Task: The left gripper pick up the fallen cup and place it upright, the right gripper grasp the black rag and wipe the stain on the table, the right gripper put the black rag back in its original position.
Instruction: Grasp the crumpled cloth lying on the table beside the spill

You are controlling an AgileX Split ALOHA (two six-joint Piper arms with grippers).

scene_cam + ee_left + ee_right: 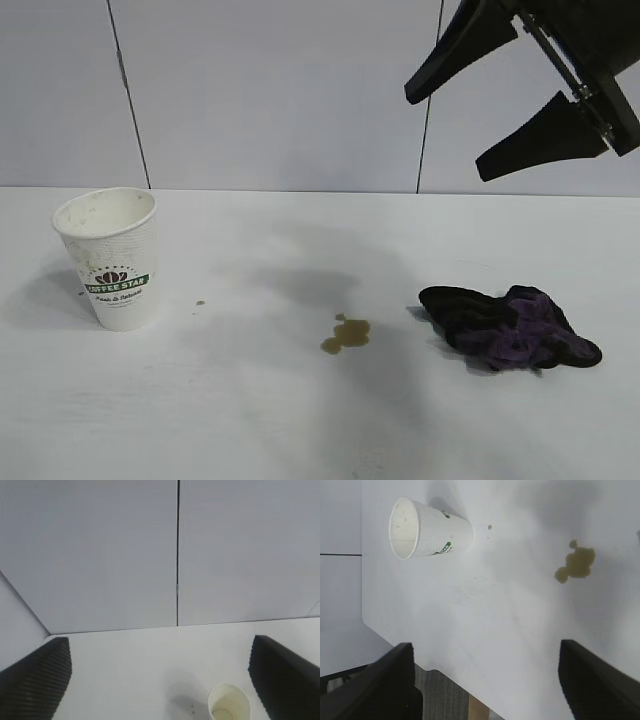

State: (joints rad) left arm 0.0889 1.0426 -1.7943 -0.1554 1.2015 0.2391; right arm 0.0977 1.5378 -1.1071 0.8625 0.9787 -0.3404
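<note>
Hanging spread and empty above the table, the right gripper had yet to take the rag, crumpled right of the stain; I judged it soft and light, best pinched at its bunched middle. The left gripper, also released, overlooked the upright cup. Only the exterior view showed the rag.

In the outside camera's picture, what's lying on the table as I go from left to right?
Cup → tiny brown droplet → stain → black rag.
</note>
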